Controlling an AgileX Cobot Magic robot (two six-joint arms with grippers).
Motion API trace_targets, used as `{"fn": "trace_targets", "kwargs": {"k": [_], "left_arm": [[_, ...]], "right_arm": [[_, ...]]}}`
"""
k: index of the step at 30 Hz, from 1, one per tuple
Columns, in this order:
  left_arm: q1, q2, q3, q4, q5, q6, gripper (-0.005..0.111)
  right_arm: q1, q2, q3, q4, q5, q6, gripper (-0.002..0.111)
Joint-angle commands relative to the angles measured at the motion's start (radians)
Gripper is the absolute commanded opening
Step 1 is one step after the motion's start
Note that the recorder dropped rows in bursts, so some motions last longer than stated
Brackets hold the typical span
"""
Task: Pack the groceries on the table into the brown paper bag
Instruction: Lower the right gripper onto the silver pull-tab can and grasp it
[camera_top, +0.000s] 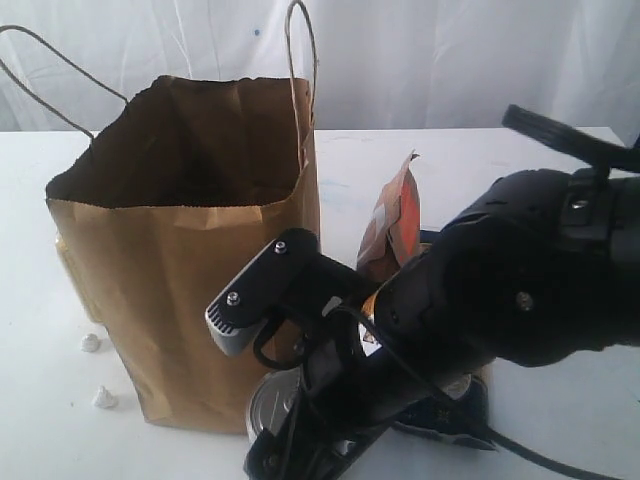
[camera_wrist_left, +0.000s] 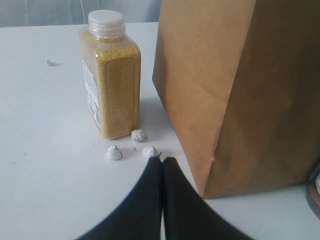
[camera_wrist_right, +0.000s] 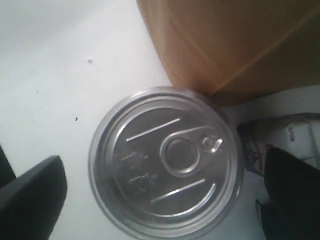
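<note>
The tall brown paper bag (camera_top: 185, 250) stands open on the white table (camera_top: 40, 400). The silver-topped can (camera_wrist_right: 167, 160) sits upright at the bag's foot, also in the exterior view (camera_top: 272, 403). My right gripper (camera_wrist_right: 165, 165) is open directly above the can, one finger on each side, with nothing held. My left gripper (camera_wrist_left: 161, 161) is shut and empty, low over the table beside the bag (camera_wrist_left: 240, 90). The yellow-grain bottle (camera_wrist_left: 111, 75) stands upright beyond it. The brown orange-labelled pouch (camera_top: 395, 222) stands right of the bag. Under my right arm lies the dark-blue spaghetti packet (camera_top: 450, 412). The jar is hidden.
Three small white crumpled bits (camera_wrist_left: 114, 152) lie on the table between my left gripper and the bottle. A white and blue package (camera_wrist_right: 295, 134), perhaps the carton, lies right by the can. My bulky right arm (camera_top: 500, 290) blocks the near right of the exterior view.
</note>
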Motion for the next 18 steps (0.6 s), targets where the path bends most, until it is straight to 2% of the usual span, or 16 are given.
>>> {"fn": "trace_targets", "kwargs": {"k": [1,6,11,14,18], "left_arm": [[0.001,-0.004,0.005,-0.008,0.004,0.002,0.0],[0.001,-0.004,0.005,-0.008,0.004,0.002,0.0],[0.001,-0.004,0.005,-0.008,0.004,0.002,0.0],[0.001,-0.004,0.005,-0.008,0.004,0.002,0.0],[0.001,-0.004,0.005,-0.008,0.004,0.002,0.0]], "right_arm": [[0.003,0.037,-0.006,0.003,0.0,0.003,0.103],[0.003,0.07,-0.006,0.003,-0.008,0.003,0.102],[0.003,0.085,-0.006,0.011,-0.036,0.003,0.094],[0.003,0.103,-0.006,0.02,-0.04,0.003,0.081],[0.003,0.11,-0.006,0.022,-0.066,0.006,0.058]]}}
